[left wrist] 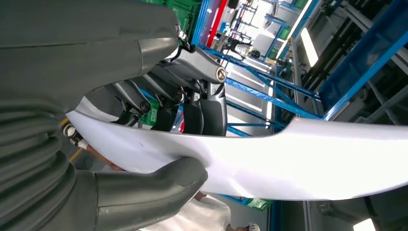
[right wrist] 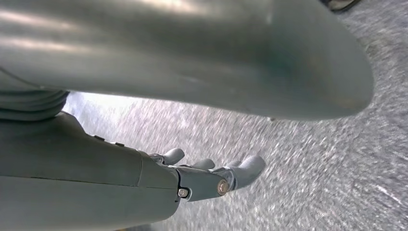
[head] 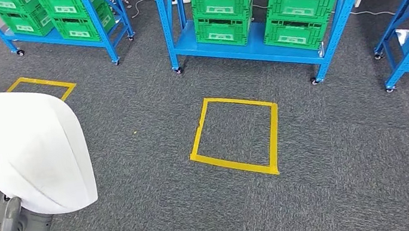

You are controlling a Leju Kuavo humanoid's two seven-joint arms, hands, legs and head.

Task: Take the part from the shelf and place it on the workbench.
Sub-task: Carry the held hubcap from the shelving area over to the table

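Gripping the white part (left wrist: pixel 288 159), left hand (left wrist: pixel 159 144) carries it beside the yellow floor square (head: pixel 235 136); right hand (right wrist: pixel 211 175) hangs empty, fingers loosely apart.

A taped square (head: pixel 235 136) lies on the carpet (head: pixel 341 162) in front of the middle shelf (head: pixel 261 23), which holds crates (head: pixel 223 15) on its lower level. Another shelf (head: pixel 64 17) stands to the far left. The part (head: pixel 23 150) sits lower left, in the left robot hand (left wrist: pixel 159 120).
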